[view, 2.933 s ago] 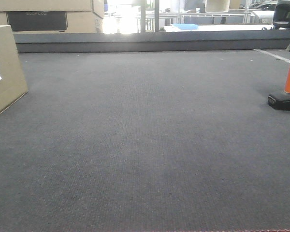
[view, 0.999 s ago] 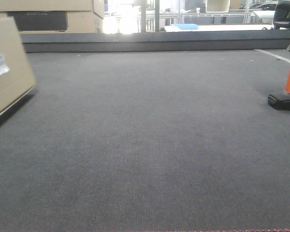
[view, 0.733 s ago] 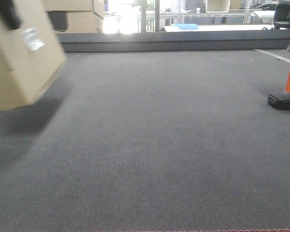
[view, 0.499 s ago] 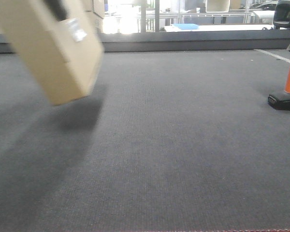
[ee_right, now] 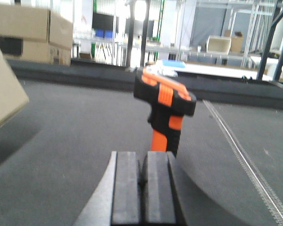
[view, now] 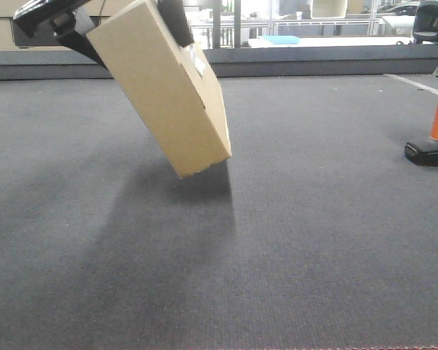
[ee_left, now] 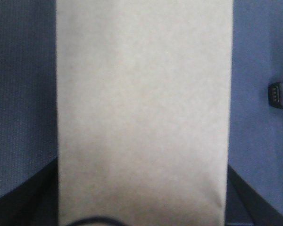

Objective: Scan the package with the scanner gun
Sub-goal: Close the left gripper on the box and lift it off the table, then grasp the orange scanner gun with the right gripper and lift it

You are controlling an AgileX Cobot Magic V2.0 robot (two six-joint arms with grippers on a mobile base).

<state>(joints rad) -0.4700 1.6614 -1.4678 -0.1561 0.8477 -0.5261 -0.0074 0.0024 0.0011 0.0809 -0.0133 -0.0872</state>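
Left gripper (view: pixel 129 30) clamps tilted box (view: pixel 164 87) over mat (view: pixel 314 219).
Right gripper (ee_right: pixel 142 188) pinched closed, empty, scanner (ee_right: pixel 165 110) upright just beyond it.

The left black two-fingered gripper (view: pixel 128 25) shows at the upper left of the front view, tilted, its dark fingers (view: pixel 177 20) clamped on opposite sides of a flat tan cardboard box (view: pixel 164 95). In the left wrist view the fingers appear as dark wedges at both lower corners. The right black gripper (ee_right: pixel 142 186) sits low and level, its flat pads (ee_right: pixel 127 183) pressed against each other with nothing between them.
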